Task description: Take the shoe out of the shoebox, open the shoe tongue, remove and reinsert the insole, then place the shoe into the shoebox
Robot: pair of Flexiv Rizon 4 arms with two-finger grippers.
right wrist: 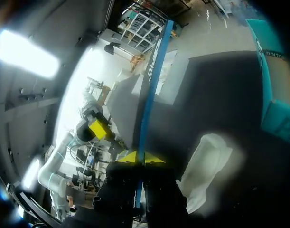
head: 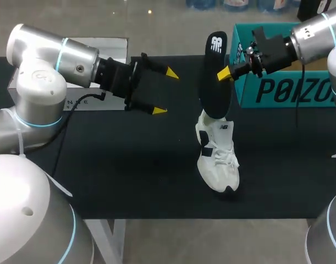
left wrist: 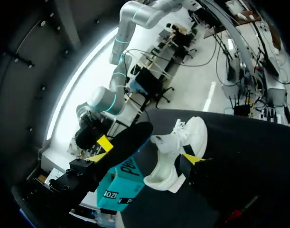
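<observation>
My right gripper [head: 225,73] is shut on a black insole [head: 214,77], which it holds upright above the heel of the white shoe [head: 217,157]. The shoe stands on the black table [head: 129,165], toe toward the front edge. In the right wrist view the insole [right wrist: 152,90] shows edge-on as a thin blue line pinched between my right gripper's [right wrist: 142,156] yellow tips, with the shoe [right wrist: 206,166] blurred beyond. My left gripper [head: 165,92] hangs open and empty, left of the insole. From the left wrist, my left gripper [left wrist: 145,158] faces the insole [left wrist: 128,140] and shoe [left wrist: 178,156].
The teal shoebox [head: 283,66] stands open at the back right, behind my right gripper; it also shows in the wrist views [left wrist: 123,183] [right wrist: 277,95]. A white box [head: 85,102] lies at the back left behind my left arm.
</observation>
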